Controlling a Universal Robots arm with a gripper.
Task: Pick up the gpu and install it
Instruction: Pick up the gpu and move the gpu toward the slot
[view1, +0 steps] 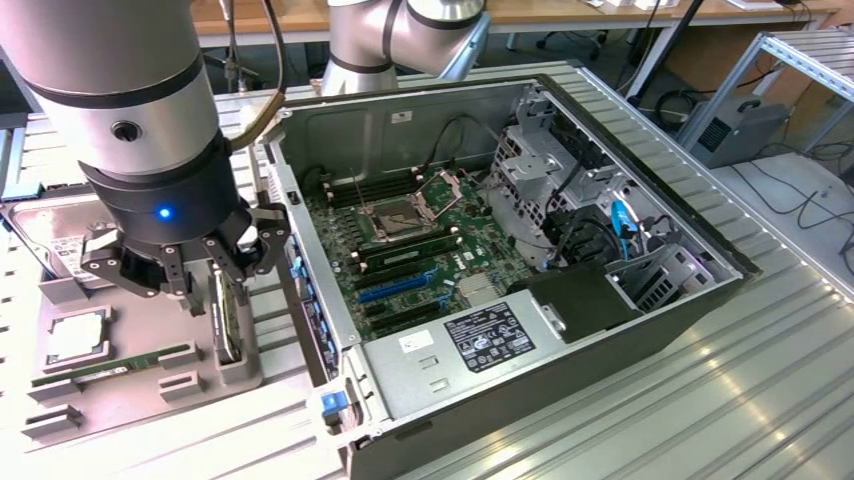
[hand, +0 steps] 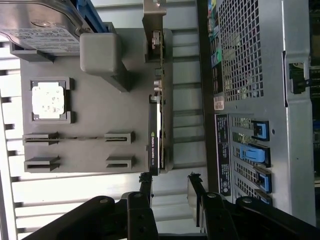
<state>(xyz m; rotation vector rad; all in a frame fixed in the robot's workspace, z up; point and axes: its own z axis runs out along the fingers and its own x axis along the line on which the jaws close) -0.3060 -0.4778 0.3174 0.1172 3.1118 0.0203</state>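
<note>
In the left of the exterior view, the arm (view1: 127, 120) hung over a grey fixture tray (view1: 134, 320) (hand: 100, 110). The tray lay on the slatted metal table (view1: 747, 380), just beside an open computer case (view1: 400, 120). The gripper (view1: 200, 285) (hand: 169, 182) was pointed down at the tray with its jaws released and spread wide, grasping nothing.

The gpu (view1: 224, 325) (hand: 154, 135) stood on its long edge in a slot along the side of the tray nearest the case, with its silver metal bracket (hand: 154, 30) at the end away from the gripper. In the wrist view the card's thin dark edge ran in line with the gap between the fingers (hand: 146, 182), closer to one finger than to the other. No contact with the card could be seen.

The tray also held a hard drive (view1: 47, 235) (hand: 42, 27) with a white label at its upper-left corner in the exterior view, a square processor chip (view1: 78, 335) (hand: 48, 100) in a recess, and a narrow RAM stick (view1: 114, 368) in a pair of slotted holders. Inside the case, near the centre of the exterior view, the green motherboard (view1: 414, 240) lay exposed.
</note>
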